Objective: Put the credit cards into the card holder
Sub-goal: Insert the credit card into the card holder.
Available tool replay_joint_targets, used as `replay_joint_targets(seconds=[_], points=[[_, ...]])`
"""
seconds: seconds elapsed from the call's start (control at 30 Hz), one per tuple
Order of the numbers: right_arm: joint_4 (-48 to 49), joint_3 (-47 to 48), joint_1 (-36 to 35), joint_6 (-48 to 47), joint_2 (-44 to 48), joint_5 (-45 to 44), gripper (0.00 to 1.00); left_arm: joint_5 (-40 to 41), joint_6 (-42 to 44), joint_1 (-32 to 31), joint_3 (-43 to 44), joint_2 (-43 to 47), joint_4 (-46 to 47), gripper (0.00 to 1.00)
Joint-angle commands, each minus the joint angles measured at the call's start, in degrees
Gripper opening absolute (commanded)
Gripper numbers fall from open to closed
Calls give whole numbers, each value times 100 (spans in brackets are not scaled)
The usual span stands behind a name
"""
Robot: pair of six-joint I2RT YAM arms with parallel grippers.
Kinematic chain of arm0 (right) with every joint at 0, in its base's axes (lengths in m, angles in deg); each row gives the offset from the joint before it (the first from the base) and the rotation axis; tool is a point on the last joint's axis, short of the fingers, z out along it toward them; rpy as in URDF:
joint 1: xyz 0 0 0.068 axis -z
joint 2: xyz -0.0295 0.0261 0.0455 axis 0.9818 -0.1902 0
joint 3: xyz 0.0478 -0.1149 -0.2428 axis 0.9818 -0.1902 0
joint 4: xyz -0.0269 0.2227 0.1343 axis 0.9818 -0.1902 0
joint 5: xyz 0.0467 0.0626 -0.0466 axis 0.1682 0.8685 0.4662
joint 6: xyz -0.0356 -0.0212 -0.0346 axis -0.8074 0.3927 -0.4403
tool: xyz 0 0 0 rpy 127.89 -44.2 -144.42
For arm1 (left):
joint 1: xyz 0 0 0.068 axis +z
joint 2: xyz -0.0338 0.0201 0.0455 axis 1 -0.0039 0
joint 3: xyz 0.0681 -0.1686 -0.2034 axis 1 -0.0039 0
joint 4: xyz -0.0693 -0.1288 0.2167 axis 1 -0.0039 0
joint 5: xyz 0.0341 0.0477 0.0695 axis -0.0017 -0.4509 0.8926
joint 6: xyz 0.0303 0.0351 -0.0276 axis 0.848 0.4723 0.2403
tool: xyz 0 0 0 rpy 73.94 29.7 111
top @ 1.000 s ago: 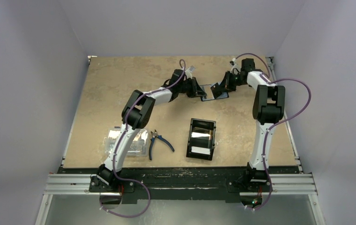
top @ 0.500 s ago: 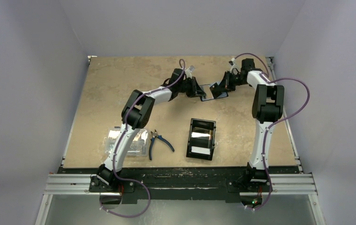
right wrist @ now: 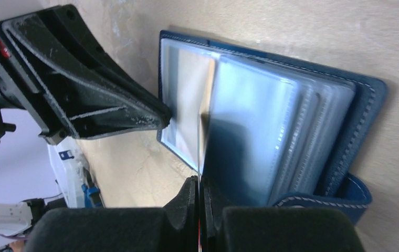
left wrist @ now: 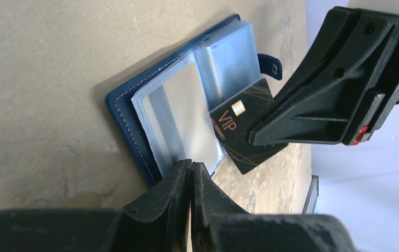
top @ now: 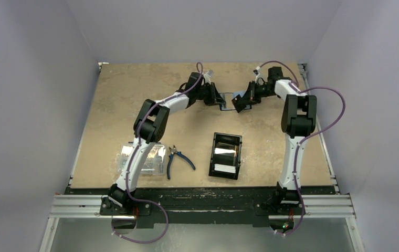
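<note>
The card holder (left wrist: 127,107) lies open at the table's far middle, navy cover down and clear sleeves up; it also shows in the right wrist view (right wrist: 368,102). My right gripper (right wrist: 199,181) is shut on a black credit card (left wrist: 242,134) marked VIP, whose far corner lies over a clear sleeve. From the right wrist the card (right wrist: 200,139) shows edge-on. My left gripper (left wrist: 191,167) is shut, its tips against the edge of the left sleeve page; whether it pinches the sleeve does not show. From above, the left gripper (top: 218,99) and right gripper (top: 241,100) flank the holder (top: 229,100).
A black open tray (top: 216,143) holding white cards (top: 224,169) stands in the near middle. Blue-handled pliers (top: 179,159) lie to its left, beside a clear plastic box (top: 155,160) partly under the left arm.
Both grippers and the card holder between them have shifted a little left. Both grips stay shut.
</note>
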Motion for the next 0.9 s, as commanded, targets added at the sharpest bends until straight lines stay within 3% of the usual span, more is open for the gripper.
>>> replay_joint_targets(seconds=[0.0, 0.87], points=[[14, -78, -124, -70, -25, 331, 0, 552, 563, 227, 93, -255, -953, 7], [2080, -169, -117, 1849, -349, 336, 0, 516, 672, 195, 101, -377, -1125, 8]])
